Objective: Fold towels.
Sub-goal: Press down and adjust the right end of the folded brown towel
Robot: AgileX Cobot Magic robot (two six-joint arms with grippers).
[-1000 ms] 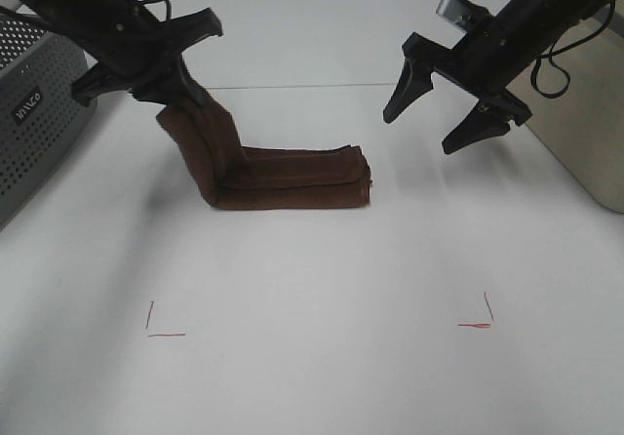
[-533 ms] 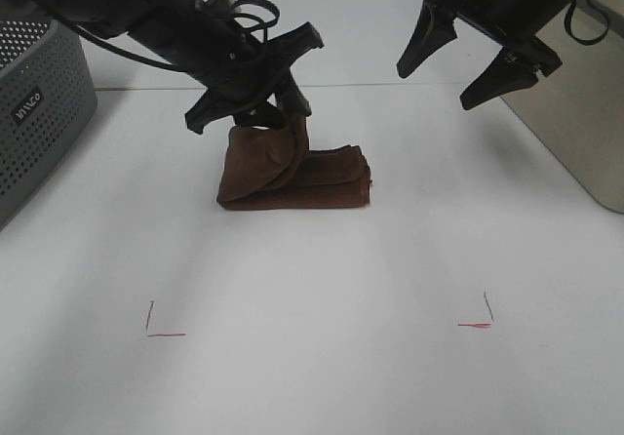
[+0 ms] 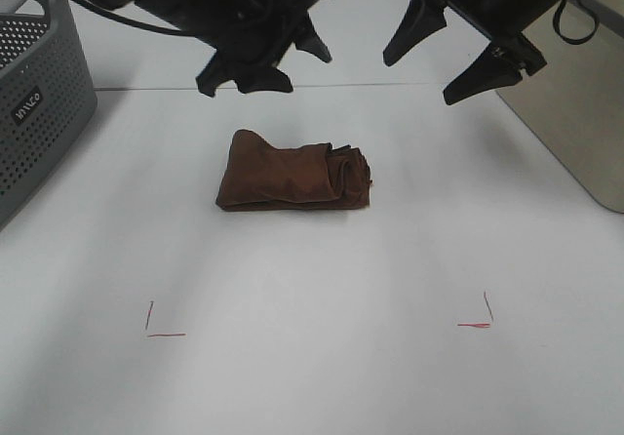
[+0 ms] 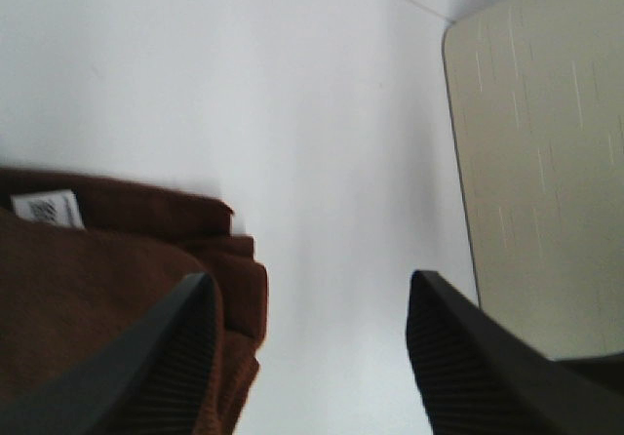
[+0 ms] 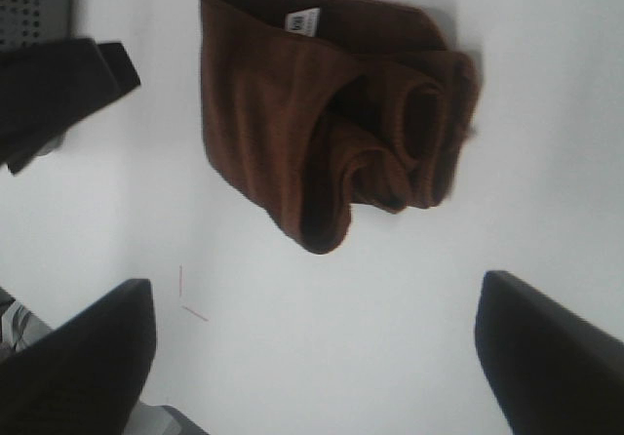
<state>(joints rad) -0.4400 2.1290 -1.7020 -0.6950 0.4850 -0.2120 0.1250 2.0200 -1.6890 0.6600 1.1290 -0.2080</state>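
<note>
The reddish-brown towel (image 3: 292, 174) lies folded in a compact bundle on the white table (image 3: 322, 357), with rolled layers at its right end. Its pale tag (image 5: 301, 20) shows at one edge in the right wrist view, and also in the left wrist view (image 4: 47, 207). My left gripper (image 3: 278, 40) is open and empty, raised above and behind the towel. My right gripper (image 3: 439, 57) is open and empty, raised to the back right of the towel. The towel also shows in the left wrist view (image 4: 107, 289) and the right wrist view (image 5: 322, 113).
A grey perforated basket (image 3: 34, 103) stands at the left edge. A beige box (image 3: 575, 113) stands at the right edge and shows in the left wrist view (image 4: 541, 152). Red corner marks (image 3: 161, 330) (image 3: 480, 320) lie on the table in front of the towel.
My left gripper carried the towel's left end over to the right, let it go onto the bundle, then opened and rose away. My right gripper stayed raised and open.
</note>
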